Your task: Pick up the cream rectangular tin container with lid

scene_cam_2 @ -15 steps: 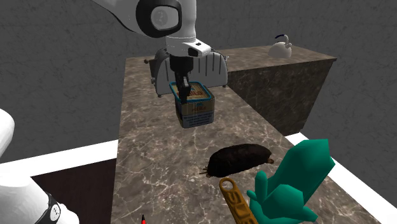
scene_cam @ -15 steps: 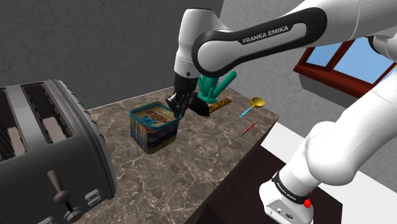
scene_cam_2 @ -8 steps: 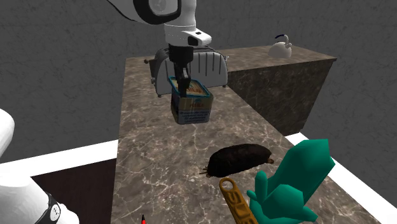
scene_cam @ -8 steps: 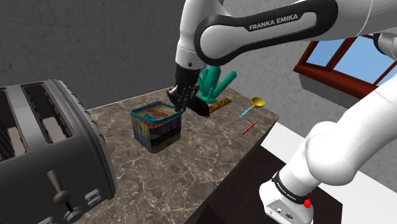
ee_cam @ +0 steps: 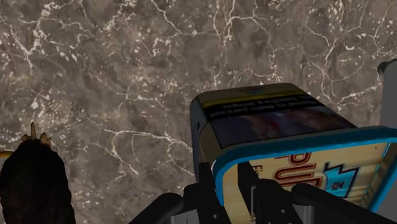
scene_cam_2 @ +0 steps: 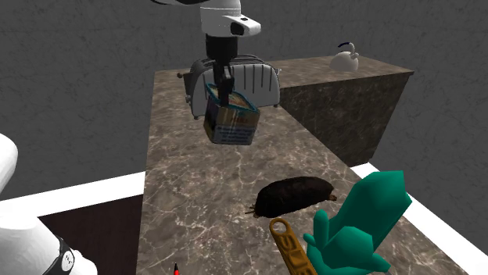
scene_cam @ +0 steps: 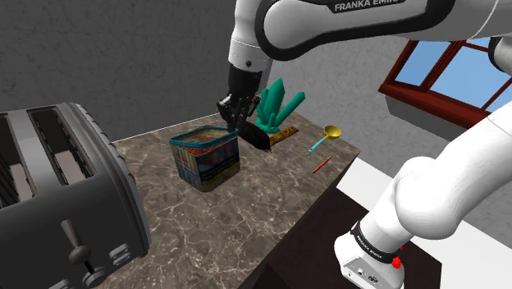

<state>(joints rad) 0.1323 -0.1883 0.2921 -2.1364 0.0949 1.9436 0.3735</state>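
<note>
The tin (scene_cam: 205, 158) is a rectangular box with a blue-rimmed cream lid and printed, coloured sides. It hangs tilted just above the marble counter (scene_cam: 246, 213), near the toaster. My gripper (scene_cam: 233, 123) is shut on the rim of the tin at one end. From the second exterior view the gripper (scene_cam_2: 223, 98) comes straight down onto the tin (scene_cam_2: 232, 125). In the wrist view the fingers (ee_cam: 207, 186) clasp the blue rim, one inside and one outside, with the gripper (ee_cam: 228, 183) over the tin (ee_cam: 273, 137).
A big grey toaster (scene_cam: 57, 197) stands at the shoulder view's left. A dark brown lump (scene_cam_2: 296, 195), a teal crystal shape (scene_cam_2: 356, 226) and an orange tag (scene_cam_2: 291, 248) lie toward the counter's other end. A gold spoon (scene_cam: 328, 134) and a red pen (scene_cam: 322, 164) lie near the edge.
The gripper has risen with the tin in it. The tin has come up off the counter and now tilts more, its free end hanging lower.
</note>
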